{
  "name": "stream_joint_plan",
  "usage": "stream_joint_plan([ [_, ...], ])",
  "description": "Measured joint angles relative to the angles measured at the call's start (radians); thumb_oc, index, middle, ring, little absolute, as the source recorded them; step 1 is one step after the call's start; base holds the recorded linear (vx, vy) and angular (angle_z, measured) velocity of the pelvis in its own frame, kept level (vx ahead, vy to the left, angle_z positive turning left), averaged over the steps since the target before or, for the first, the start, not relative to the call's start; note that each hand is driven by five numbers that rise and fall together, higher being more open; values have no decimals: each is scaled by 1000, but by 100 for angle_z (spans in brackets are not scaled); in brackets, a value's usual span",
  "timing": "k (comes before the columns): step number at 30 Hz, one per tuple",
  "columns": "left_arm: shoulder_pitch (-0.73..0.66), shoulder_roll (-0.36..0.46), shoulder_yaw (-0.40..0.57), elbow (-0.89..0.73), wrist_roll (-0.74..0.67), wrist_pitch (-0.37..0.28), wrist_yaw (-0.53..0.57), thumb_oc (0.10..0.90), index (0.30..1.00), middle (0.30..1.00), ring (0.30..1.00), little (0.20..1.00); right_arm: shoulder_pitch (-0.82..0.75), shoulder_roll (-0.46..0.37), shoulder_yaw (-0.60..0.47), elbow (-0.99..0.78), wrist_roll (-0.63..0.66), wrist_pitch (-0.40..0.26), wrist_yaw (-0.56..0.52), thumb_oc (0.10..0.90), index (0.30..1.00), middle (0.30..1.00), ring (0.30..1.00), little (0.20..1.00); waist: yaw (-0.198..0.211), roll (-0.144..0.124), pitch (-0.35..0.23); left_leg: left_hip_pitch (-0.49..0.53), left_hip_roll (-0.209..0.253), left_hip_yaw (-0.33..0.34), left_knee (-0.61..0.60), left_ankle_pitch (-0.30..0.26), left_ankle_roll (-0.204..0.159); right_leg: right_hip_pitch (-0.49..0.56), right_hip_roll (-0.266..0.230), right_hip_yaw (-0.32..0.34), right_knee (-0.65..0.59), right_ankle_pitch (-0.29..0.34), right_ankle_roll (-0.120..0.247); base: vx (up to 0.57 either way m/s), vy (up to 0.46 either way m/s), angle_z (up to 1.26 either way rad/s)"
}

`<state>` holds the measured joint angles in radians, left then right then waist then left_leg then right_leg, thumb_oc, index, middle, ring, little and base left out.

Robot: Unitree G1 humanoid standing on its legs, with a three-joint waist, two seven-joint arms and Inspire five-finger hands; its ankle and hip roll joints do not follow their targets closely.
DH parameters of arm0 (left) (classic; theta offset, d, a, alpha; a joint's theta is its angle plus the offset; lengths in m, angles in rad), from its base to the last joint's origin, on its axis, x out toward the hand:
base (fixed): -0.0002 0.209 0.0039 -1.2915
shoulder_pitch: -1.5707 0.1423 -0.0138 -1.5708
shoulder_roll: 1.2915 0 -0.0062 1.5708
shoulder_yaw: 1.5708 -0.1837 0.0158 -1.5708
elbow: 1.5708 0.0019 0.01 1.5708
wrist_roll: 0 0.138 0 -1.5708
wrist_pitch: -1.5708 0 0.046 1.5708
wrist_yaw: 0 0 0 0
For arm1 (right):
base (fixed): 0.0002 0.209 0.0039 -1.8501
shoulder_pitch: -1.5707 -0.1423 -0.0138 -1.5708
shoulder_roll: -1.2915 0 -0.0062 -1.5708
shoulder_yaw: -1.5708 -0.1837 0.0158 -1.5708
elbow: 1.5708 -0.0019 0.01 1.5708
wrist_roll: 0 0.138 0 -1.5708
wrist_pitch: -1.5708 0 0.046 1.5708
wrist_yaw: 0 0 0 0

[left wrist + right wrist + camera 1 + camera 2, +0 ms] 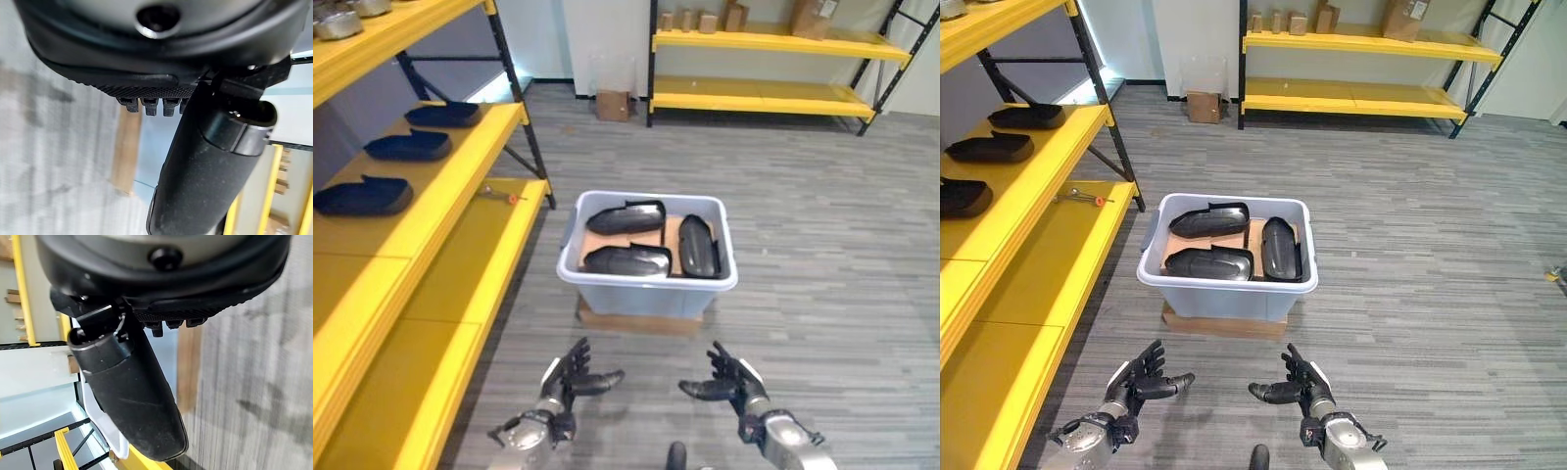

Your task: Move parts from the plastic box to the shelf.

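A pale blue plastic box (646,284) stands on the floor ahead on a flat cardboard piece. Three black moulded parts lie in it: one at the back left (625,216), one at the front left (626,260), one on the right (699,246). Three similar dark parts (360,196) rest on the yellow shelf (421,211) at the left. My left hand (570,377) and right hand (724,382) hover low in front of the box, both open and empty, thumbs pointing inward. Both stay short of the box.
A lower yellow shelf level (460,294) runs along the left, with a small orange-handled tool (499,194) on it. Another yellow rack (764,69) with cardboard boxes stands at the far wall. A small cardboard box (613,104) sits on the grey floor beyond.
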<state>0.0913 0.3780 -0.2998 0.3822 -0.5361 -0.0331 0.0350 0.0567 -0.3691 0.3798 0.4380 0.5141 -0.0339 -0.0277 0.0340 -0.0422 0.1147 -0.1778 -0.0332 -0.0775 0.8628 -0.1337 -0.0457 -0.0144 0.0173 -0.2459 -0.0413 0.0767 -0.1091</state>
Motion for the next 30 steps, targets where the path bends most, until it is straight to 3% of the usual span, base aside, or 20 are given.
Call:
stream_joint_plan([
  [2, -6, 13, 2, -7, -1, 0, 4, 900, 1000, 1000, 1000, 1000, 1, 11, 0, -2, 0, 0, -9, 900, 1000, 1000, 1000, 1000, 3, -38, 17, -64, 56, -2, -48, -35, -8, 26, -2, -5, 0, -17, -10, 119, -20, 28],
  [3, -14, 19, -4, -7, -1, 0, 2, 900, 1000, 1000, 1000, 1000, 2, 15, -5, -1, 0, -5, -10, 900, 1000, 1000, 1000, 1000, -3, -62, 26, -105, 78, 16, -104, -36, -10, 30, -18, -8, 0, -57, -11, 191, 56, 31],
  [5, -28, 21, -16, -8, -1, 1, 0, 900, 1000, 1000, 1000, 1000, -7, 11, -19, 0, 1, -4, -17, 900, 1000, 1000, 1000, 1000, 3, -72, 49, -156, 110, 40, -284, -27, -2, 34, -30, -18, -5, -65, -2, 248, 116, 33],
  [6, -29, 23, -31, 4, -1, 2, 0, 900, 1000, 1000, 1000, 1000, -7, 10, -22, 2, 1, -5, -26, 900, 1000, 1000, 1000, 1000, 2, -72, 63, -138, 126, 73, -593, 18, 7, 62, -41, -20, -33, -67, 17, 223, 133, 23],
  [7, -29, 23, -31, 4, -1, 2, 0, 900, 1000, 1000, 1000, 1000, -7, 10, -22, 2, 1, -5, -26, 900, 1000, 1000, 1000, 1000, 2, -72, 63, -138, 126, 73, -593, 18, 7, 62, -41, -20, -33, -67, 17, 232, 136, 6],
  [8, -18, 19, -34, 8, 0, 6, 0, 900, 1000, 1000, 1000, 1000, -8, 7, -23, 8, 1, -5, -26, 900, 1000, 1000, 1000, 1000, 0, -45, 77, -123, 141, 97, -752, 95, 2, 91, -38, -30, -39, -60, 49, 146, 85, -4],
  [10, -11, 15, -42, 16, 1, 6, -1, 900, 1000, 1000, 1000, 1000, 9, 5, -23, 10, 1, -7, -29, 900, 1000, 1000, 1000, 1000, -1, -2, 83, -118, 161, 112, -854, 161, -23, 130, -27, -32, -52, -89, 70, 230, 150, -1],
  [12, -8, 11, -50, 16, 3, 6, -3, 900, 1000, 1000, 1000, 1000, 31, 0, -21, 13, 0, -6, -28, 900, 1000, 1000, 1000, 1000, 13, 40, 81, -82, 169, 127, -893, 181, -17, 156, -20, -4, -45, -115, 111, 278, 202, -27],
  [13, -8, 15, -47, 19, 3, 6, 0, 900, 1000, 1000, 1000, 1000, 33, 10, -18, 23, 1, -5, -27, 900, 1000, 1000, 1000, 1000, 22, 32, 81, -62, 151, 132, -901, 222, -27, 159, -41, 13, -40, -132, 134, 285, 218, -41],
  [14, -9, 27, -47, 10, 4, 7, 2, 900, 1000, 1000, 1000, 1000, 40, 17, -14, 18, 0, -3, -25, 900, 1000, 1000, 1000, 1000, 28, 8, 80, -51, 119, 152, -891, 230, -24, 160, -84, 25, -25, -147, 133, 278, 223, -33],
  [17, -11, 63, -26, -5, 11, 10, 2, 900, 1000, 1000, 1000, 1000, 55, 55, -8, -2, 0, -3, -13, 900, 1000, 1000, 1000, 1000, 22, -9, 72, 9, 58, 184, -871, 281, 54, 168, -157, 43, 99, -175, 166, 275, 284, -38],
  [20, -66, 87, -38, -12, 19, 7, 0, 900, 1000, 1000, 1000, 1000, 49, 79, -10, -3, 1, -3, -9, 900, 1000, 1000, 1000, 1000, 18, -16, 70, 22, 39, 188, -861, 277, 105, 129, -185, 44, 201, -192, 188, 159, 198, 8],
  [23, -89, 99, -51, -16, 33, 4, -1, 900, 1000, 1000, 1000, 1000, 37, 95, -7, -1, 1, -3, -3, 900, 1000, 1000, 1000, 1000, 20, -38, 56, 39, 2, 188, -865, 255, 134, 119, -209, 48, 230, -184, 201, 170, 221, 9],
  [25, -88, 100, -60, -17, 38, 4, -1, 900, 1000, 1000, 1000, 1000, 20, 95, -8, 0, 1, -3, -4, 900, 1000, 1000, 1000, 1000, 19, -33, 56, 57, -7, 197, -868, 245, 145, 107, -224, 62, 280, -174, 216, 127, 213, -9],
  [27, -82, 101, -64, -17, 43, 4, -2, 900, 1000, 1000, 1000, 1000, 7, 96, -4, -1, 0, -3, -3, 900, 1000, 1000, 1000, 1000, 17, -30, 56, 83, -12, 201, -869, 235, 165, 63, -238, 86, 401, -162, 235, 81, 183, -6],
  [29, -76, 104, -69, -18, 51, 5, -2, 900, 1000, 1000, 1000, 1000, 4, 95, 0, -1, 0, -4, -3, 900, 1000, 1000, 1000, 1000, -3, -25, 58, 115, -26, 201, -875, 216, 175, -55, -264, 155, 662, -106, 255, 66, 178, 11],
  [30, -76, 104, -71, -20, 51, 4, -2, 900, 1000, 1000, 1000, 1000, 9, 94, 0, -1, 0, -3, -3, 900, 1000, 1000, 1000, 1000, -7, -21, 57, 123, -33, 202, -875, 218, 169, -80, -267, 170, 711, -126, 261, 107, 206, 2],
])
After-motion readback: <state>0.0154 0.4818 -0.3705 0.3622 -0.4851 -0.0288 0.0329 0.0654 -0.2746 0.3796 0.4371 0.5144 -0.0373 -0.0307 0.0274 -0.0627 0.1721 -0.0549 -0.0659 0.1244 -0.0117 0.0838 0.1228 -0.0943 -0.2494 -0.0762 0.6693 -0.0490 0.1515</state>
